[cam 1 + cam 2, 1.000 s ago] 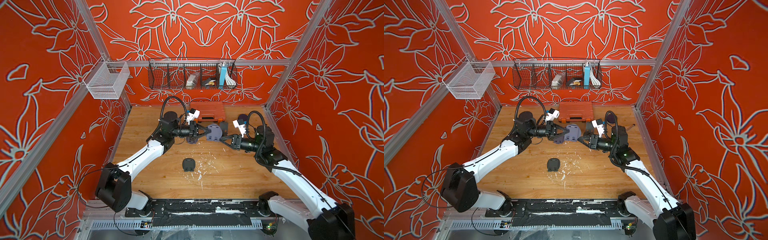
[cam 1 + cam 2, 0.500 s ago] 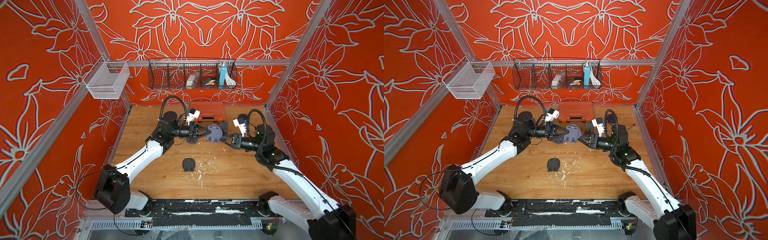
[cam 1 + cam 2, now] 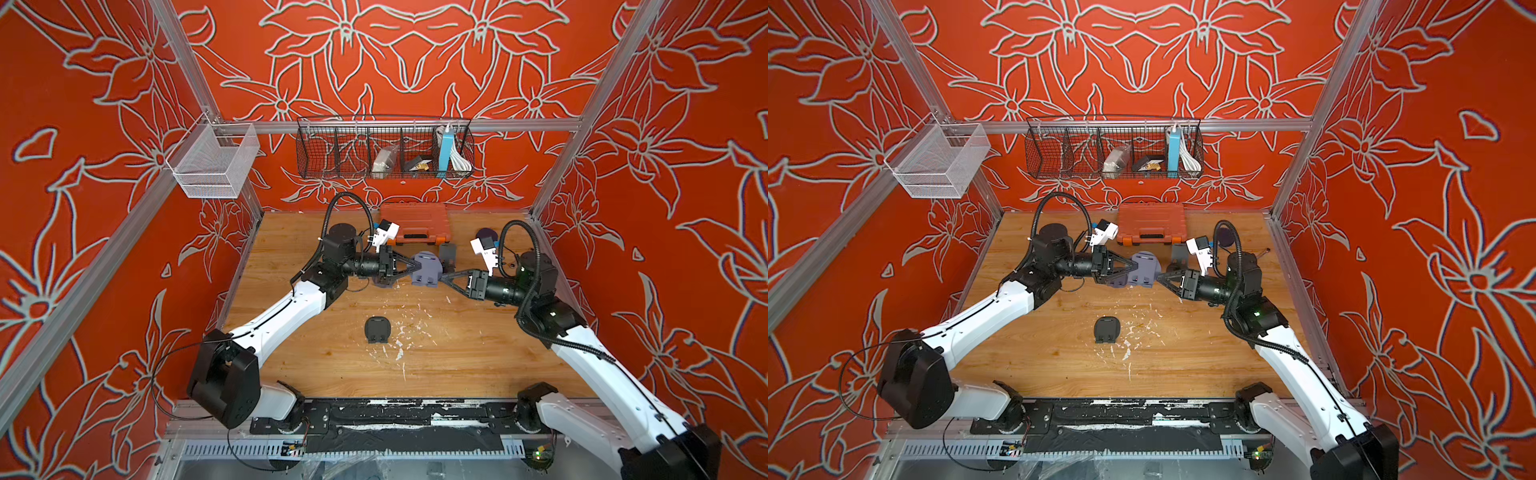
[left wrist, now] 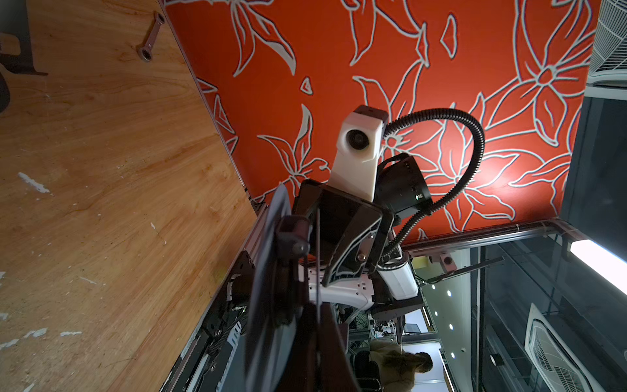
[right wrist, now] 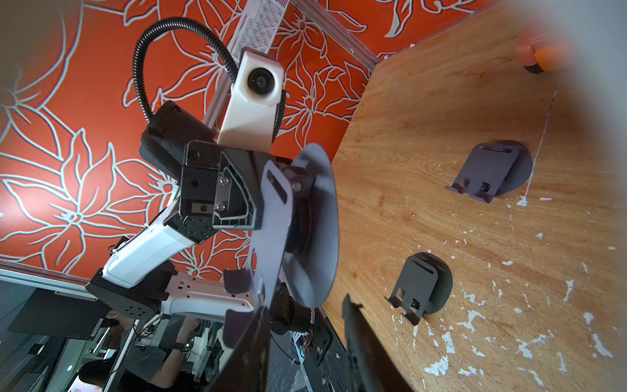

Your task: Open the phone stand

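A purple-grey phone stand (image 3: 426, 268) (image 3: 1144, 272) hangs above the back middle of the wooden table (image 3: 457, 353). My left gripper (image 3: 412, 266) (image 3: 1130, 268) is shut on it from the left. In the left wrist view the stand (image 4: 268, 264) shows edge-on, with the gripper (image 4: 317, 325) pinching its thin plate. My right gripper (image 3: 445, 275) (image 3: 1160, 279) faces it from the right, open, fingertips at the stand's edge. The right wrist view shows the stand's round base and plate (image 5: 305, 220) just beyond the gripper (image 5: 305, 325). Nothing lies between its fingers (image 5: 359, 339).
Other stands are on the table: a dark one (image 3: 377, 329) (image 5: 420, 288) in the middle, one below my left gripper (image 3: 384, 282) (image 5: 488, 173), a grey one (image 3: 448, 253) behind. An orange toolbox (image 3: 415, 222) lies at the back wall, under a wire basket (image 3: 384, 151).
My left gripper has stayed in place with the stand in it. The right gripper has barely moved.
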Action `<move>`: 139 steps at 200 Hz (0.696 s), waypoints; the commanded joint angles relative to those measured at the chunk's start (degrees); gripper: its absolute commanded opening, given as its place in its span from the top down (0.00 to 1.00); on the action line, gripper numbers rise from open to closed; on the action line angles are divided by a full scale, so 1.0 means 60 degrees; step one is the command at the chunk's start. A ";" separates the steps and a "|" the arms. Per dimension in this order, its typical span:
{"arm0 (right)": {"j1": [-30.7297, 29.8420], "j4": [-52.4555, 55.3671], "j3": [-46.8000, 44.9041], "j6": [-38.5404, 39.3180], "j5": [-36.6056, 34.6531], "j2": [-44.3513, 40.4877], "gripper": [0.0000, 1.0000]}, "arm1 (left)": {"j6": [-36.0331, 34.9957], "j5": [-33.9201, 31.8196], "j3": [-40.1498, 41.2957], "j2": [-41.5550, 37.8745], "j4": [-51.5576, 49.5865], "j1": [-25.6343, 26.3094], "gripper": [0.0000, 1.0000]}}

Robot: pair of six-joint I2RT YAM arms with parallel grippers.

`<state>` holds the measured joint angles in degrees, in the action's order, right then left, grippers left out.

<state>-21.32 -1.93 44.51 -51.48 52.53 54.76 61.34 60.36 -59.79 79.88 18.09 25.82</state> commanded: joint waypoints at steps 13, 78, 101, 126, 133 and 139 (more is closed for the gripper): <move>-0.0079 -0.0918 -0.0042 -0.0199 0.0030 0.0435 0.62 | -0.0017 0.0201 -0.0239 -0.0391 0.0544 -0.0010 1.00; -0.0153 -0.1222 -0.0086 -0.0144 -0.0008 0.0800 0.64 | 0.0236 0.0369 -0.0281 -0.0440 0.1052 0.0003 1.00; -0.0181 -0.1360 -0.0070 -0.0143 0.0002 0.0950 0.64 | 0.0454 0.0509 -0.0218 -0.0360 0.1407 0.0003 1.00; -0.0222 -0.1455 0.0109 -0.0105 0.0051 0.1242 0.69 | 0.0636 0.0638 -0.0210 -0.0327 0.1730 0.0053 1.00; -0.0239 -0.1538 0.0142 -0.0113 0.0074 0.1332 0.69 | 0.0631 0.0709 -0.0243 -0.0318 0.1745 0.0098 1.00; -0.0259 -0.1622 0.0175 -0.0154 0.0091 0.1397 0.69 | 0.0612 0.0724 -0.0258 -0.0305 0.1742 0.0119 1.00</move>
<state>-22.24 -10.48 44.53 -52.10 53.49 61.17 63.68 60.66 -59.79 78.87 21.54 25.76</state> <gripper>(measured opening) 0.312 0.047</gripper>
